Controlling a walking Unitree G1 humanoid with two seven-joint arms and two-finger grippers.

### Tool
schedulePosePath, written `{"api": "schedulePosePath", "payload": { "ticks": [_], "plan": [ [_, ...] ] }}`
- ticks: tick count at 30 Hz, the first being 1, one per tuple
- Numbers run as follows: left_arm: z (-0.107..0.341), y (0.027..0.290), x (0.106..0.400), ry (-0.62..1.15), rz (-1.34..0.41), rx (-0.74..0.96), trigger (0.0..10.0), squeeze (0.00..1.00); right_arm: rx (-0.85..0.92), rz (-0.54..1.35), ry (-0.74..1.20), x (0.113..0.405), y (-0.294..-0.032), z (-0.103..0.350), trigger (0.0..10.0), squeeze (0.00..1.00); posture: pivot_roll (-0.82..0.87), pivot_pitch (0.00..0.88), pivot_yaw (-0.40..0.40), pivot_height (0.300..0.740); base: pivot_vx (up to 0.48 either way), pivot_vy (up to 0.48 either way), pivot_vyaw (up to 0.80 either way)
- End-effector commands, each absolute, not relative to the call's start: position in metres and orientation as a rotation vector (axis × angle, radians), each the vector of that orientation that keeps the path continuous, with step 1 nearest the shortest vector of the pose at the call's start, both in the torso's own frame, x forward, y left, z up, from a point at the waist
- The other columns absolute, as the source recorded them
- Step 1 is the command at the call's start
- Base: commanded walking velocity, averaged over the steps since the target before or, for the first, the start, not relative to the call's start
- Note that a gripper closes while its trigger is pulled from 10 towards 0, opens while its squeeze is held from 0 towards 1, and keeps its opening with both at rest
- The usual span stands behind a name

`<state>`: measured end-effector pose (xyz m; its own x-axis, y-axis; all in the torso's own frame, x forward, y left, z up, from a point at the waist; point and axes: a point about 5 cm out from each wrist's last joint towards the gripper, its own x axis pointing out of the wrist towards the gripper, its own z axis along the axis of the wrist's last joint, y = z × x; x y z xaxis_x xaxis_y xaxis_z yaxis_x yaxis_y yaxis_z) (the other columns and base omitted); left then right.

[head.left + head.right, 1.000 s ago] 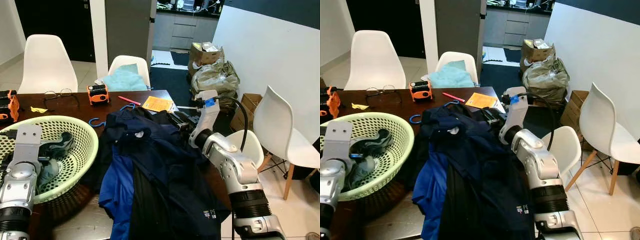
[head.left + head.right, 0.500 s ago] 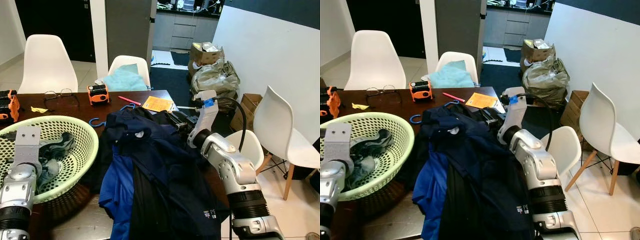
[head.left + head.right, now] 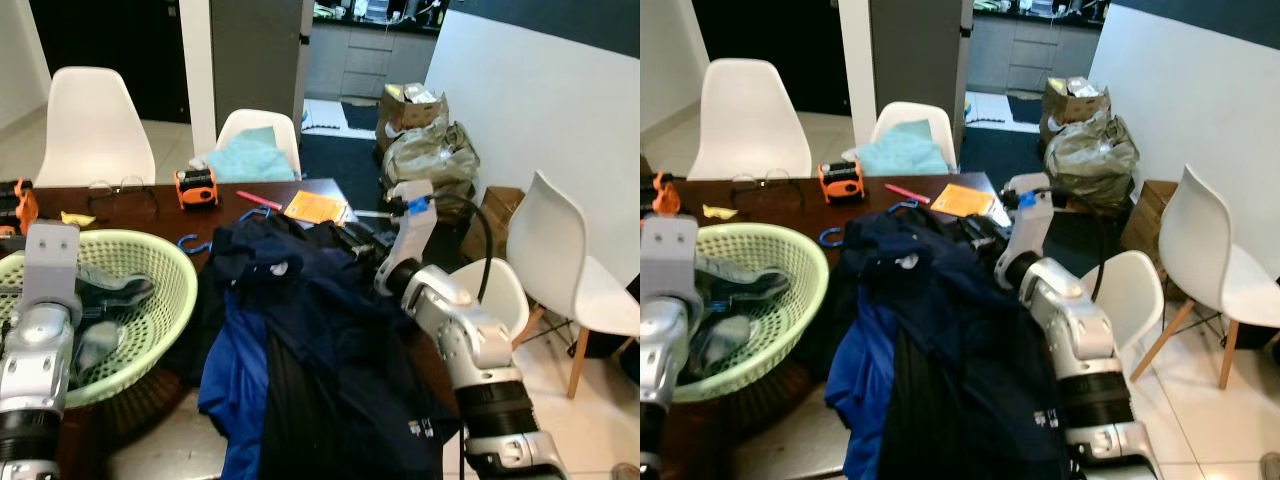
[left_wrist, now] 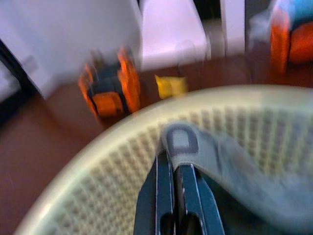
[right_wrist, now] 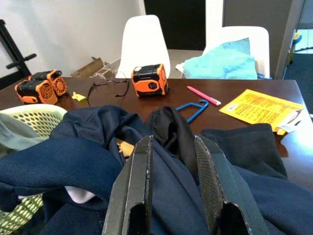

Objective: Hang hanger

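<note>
A blue hanger (image 3: 258, 212) lies on the dark wooden table (image 3: 150, 205), partly under a heap of navy clothes (image 3: 320, 330); its bar also shows in the right wrist view as the blue hanger (image 5: 192, 108). My right gripper (image 5: 172, 147) is open just above the heap, a black fold of cloth between its fingers (image 5: 134, 191). At the left, my left gripper (image 4: 173, 164) is above the green basket (image 3: 185, 275), shut on a grey garment (image 3: 120, 290).
Orange device, glasses (image 3: 120, 186), pink pen (image 3: 258, 200) and yellow leaflet (image 3: 315, 206) lie at the table's far side. White chairs (image 3: 95, 125) stand behind, another (image 3: 570, 260) at the right near the wall. Bags (image 3: 430, 150) sit on the floor.
My left arm has risen a little over the basket, and the grey garment has lifted with it. The right arm has hardly moved.
</note>
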<state>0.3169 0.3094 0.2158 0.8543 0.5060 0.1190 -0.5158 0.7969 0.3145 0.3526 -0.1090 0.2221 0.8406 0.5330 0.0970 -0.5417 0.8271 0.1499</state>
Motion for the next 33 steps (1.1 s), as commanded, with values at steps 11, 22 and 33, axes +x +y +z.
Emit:
{"api": "schedulePosePath", "payload": {
  "ticks": [11,22,33],
  "plan": [
    [0.349,0.238,0.31,-0.753,0.322,0.184,0.0,0.0,0.208,0.549,-0.098,0.352,-0.114,0.228,10.0,0.0,0.0,0.039,-0.101,0.735,0.0,0.0,0.0],
    [0.338,0.166,0.324,-0.603,-0.084,0.192,10.0,0.0,0.283,0.39,-0.199,0.357,-0.135,0.242,10.0,0.0,-0.01,0.034,-0.082,0.735,0.0,0.0,0.0],
    [0.372,0.173,0.304,-0.85,-0.028,0.303,10.0,0.0,0.37,0.243,-0.328,0.354,-0.154,0.253,10.0,0.0,0.0,0.033,-0.084,0.735,0.0,0.0,-0.48]
  ]
}}
